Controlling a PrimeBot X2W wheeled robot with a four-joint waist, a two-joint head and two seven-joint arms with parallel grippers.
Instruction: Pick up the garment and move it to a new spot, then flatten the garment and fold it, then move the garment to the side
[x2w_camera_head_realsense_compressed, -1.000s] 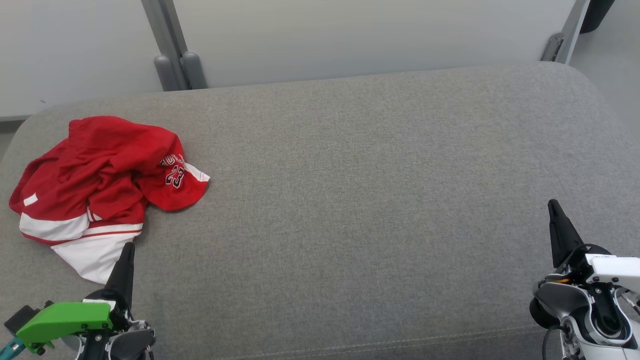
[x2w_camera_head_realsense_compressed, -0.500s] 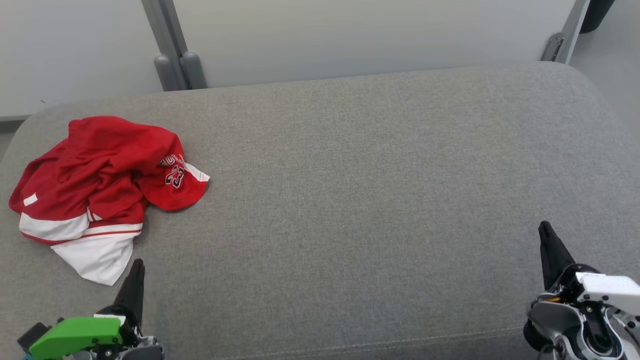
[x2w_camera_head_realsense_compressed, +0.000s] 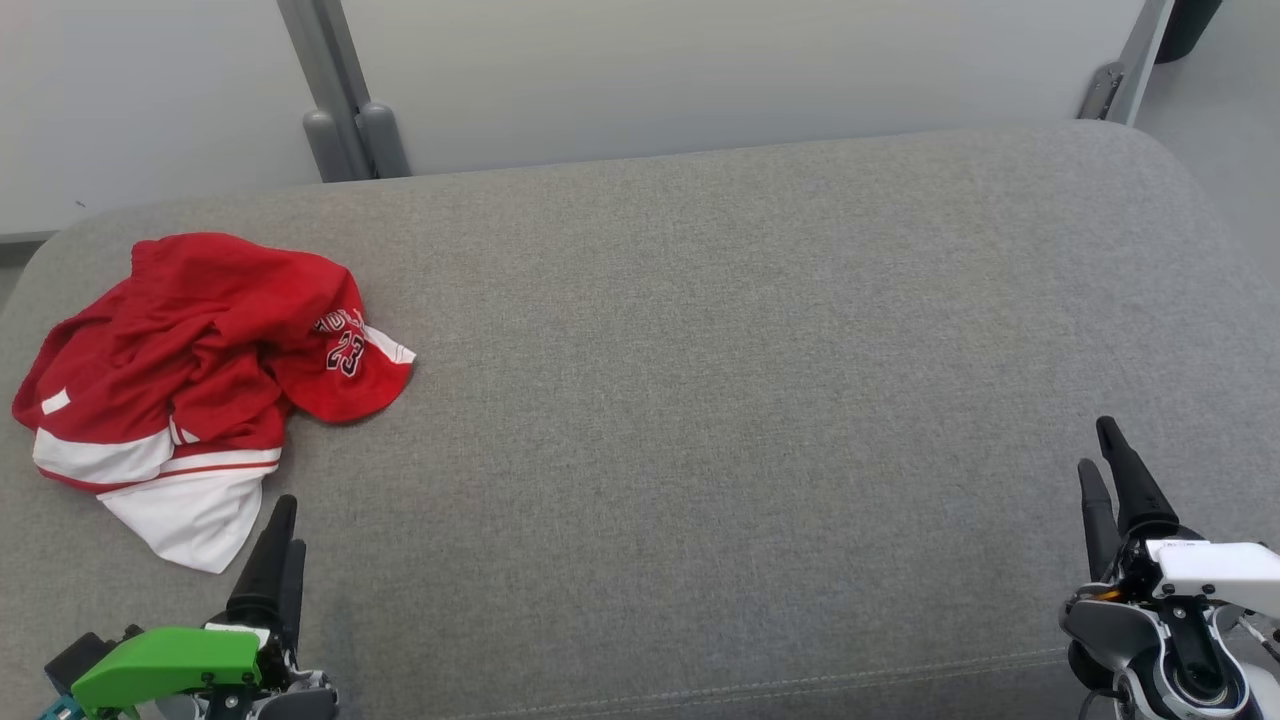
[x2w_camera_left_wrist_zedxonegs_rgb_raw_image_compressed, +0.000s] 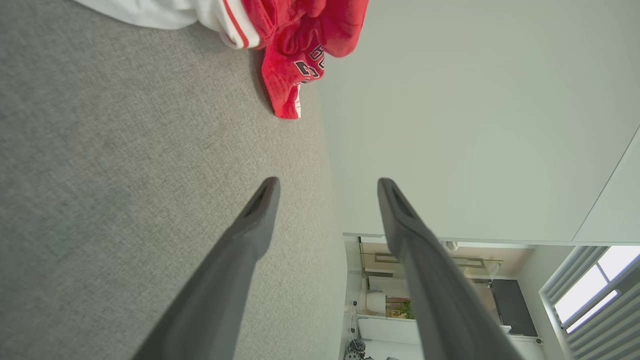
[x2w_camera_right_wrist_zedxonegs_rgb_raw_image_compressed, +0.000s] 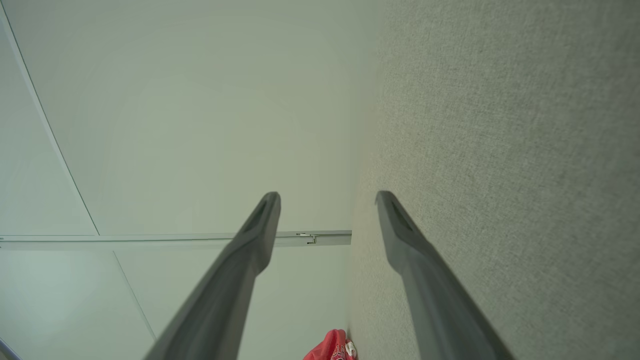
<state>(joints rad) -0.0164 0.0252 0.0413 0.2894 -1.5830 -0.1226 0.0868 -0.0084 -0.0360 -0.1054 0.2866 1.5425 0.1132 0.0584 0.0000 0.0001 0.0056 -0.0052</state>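
Observation:
The garment (x2w_camera_head_realsense_compressed: 190, 385) is a crumpled red jersey with white trim and the number 23, lying at the left end of the grey cushion (x2w_camera_head_realsense_compressed: 700, 350). My left gripper (x2w_camera_head_realsense_compressed: 284, 522) stands open just right of and below its white hem, apart from the cloth. In the left wrist view the garment (x2w_camera_left_wrist_zedxonegs_rgb_raw_image_compressed: 295, 55) lies beyond the open left gripper (x2w_camera_left_wrist_zedxonegs_rgb_raw_image_compressed: 327, 182), with nothing between its fingers. My right gripper (x2w_camera_head_realsense_compressed: 1100, 450) is open at the lower right, far from the jersey. In the right wrist view the right gripper (x2w_camera_right_wrist_zedxonegs_rgb_raw_image_compressed: 327, 195) is empty, and a bit of the garment (x2w_camera_right_wrist_zedxonegs_rgb_raw_image_compressed: 332, 346) shows at the bottom.
A pale wall panel with a grey post (x2w_camera_head_realsense_compressed: 335, 110) rises behind the cushion. A second metal bracket (x2w_camera_head_realsense_compressed: 1105, 90) stands at the back right. The cushion's front seam (x2w_camera_head_realsense_compressed: 800, 685) runs near the bottom edge.
Both grippers have opened from shut. The left gripper sits a little further right than one second ago; the right one dipped and came partly back up. The garment has not moved.

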